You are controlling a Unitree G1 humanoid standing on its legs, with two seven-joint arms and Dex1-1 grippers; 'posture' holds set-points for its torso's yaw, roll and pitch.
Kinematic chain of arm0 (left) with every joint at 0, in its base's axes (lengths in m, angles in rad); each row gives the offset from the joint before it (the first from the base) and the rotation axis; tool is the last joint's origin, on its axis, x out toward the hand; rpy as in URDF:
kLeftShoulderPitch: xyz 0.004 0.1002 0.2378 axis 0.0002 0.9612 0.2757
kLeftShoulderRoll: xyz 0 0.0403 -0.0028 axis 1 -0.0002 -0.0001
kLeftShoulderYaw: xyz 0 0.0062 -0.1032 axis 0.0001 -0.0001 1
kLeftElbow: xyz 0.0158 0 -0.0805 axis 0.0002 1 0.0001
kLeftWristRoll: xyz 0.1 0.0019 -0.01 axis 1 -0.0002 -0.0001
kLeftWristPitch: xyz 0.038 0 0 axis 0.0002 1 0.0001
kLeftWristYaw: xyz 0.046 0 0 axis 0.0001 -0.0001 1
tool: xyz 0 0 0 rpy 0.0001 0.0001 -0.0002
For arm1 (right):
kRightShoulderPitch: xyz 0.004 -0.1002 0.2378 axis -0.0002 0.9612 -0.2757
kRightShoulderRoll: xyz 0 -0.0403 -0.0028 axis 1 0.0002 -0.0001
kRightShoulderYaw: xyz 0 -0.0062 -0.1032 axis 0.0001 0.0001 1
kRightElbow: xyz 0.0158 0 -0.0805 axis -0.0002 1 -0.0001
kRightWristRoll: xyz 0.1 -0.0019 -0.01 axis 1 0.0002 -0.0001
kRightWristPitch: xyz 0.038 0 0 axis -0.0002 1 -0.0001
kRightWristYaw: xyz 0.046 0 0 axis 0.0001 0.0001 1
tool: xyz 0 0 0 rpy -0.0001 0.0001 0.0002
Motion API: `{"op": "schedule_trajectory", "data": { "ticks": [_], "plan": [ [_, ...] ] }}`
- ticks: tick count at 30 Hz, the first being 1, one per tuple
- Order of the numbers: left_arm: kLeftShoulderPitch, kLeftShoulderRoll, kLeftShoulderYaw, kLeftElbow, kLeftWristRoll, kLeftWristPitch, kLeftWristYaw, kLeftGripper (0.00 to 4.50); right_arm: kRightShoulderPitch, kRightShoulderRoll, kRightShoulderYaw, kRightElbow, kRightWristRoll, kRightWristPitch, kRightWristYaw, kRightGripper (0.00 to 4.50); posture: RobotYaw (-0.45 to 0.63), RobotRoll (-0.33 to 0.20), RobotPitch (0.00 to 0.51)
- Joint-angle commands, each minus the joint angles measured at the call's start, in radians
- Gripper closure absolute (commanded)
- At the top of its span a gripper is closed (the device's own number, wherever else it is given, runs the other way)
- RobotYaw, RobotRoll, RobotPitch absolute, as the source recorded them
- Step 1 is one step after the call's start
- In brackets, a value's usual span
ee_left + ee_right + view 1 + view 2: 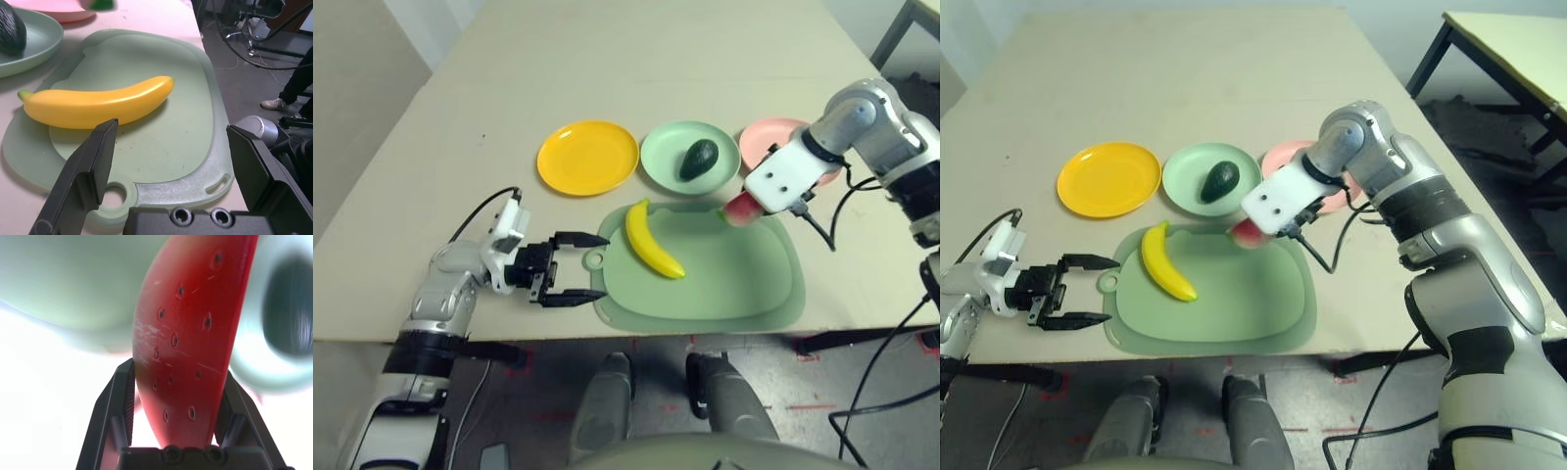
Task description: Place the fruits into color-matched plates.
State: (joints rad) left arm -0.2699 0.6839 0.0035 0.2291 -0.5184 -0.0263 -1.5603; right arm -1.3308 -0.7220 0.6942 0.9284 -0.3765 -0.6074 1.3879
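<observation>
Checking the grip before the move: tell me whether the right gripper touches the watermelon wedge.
Touching: the right wrist view shows the watermelon wedge clamped between the right gripper's jaws.

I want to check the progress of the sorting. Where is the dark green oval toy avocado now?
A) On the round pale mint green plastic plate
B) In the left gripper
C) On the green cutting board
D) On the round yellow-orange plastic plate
A: the dark green oval avocado lies inside the rim of the round pale mint green plate.

open tabletop beyond the yellow plate (588,159), avocado (699,159) blocking the mint plate (672,181), pink plate (767,135) seemingly part-covered by the right arm (855,122)
</observation>
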Motion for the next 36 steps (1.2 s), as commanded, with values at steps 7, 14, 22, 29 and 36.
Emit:
{"op": "schedule_trajectory", "data": {
  "ticks": [7, 14, 22, 29, 36],
  "plan": [
    [0.018, -0.005, 0.007, -0.018, 0.011, -0.007, 0.001, 0.0, -0.052, 0.098, 0.142, 0.375, -0.396, 0.026, -0.546, 2.36, 0.05, 0.0, 0.181],
    [0.069, 0.012, 0.024, -0.069, -0.002, 0.013, 0.015, 0.0, -0.054, 0.117, 0.127, 0.423, -0.453, 0.071, -0.635, 1.68, 0.07, 0.0, 0.189],
    [0.047, 0.003, 0.018, -0.064, 0.001, 0.032, 0.011, 0.0, -0.089, 0.121, 0.085, 0.417, -0.443, 0.054, -0.625, 1.77, 0.04, 0.0, 0.183],
    [0.015, 0.002, 0.014, -0.034, 0.01, 0.028, -0.006, 0.0, -0.155, 0.076, 0.001, 0.38, -0.372, -0.035, -0.449, 0.03, 0.02, 0.0, 0.187],
    [-0.009, 0.017, 0.022, 0.0, 0.02, 0.012, -0.032, 0.0, -0.07, -0.029, -0.242, 0.07, 0.013, 0.079, 0.101, 0.03, 0.01, 0.0, 0.193]
  ]
}}
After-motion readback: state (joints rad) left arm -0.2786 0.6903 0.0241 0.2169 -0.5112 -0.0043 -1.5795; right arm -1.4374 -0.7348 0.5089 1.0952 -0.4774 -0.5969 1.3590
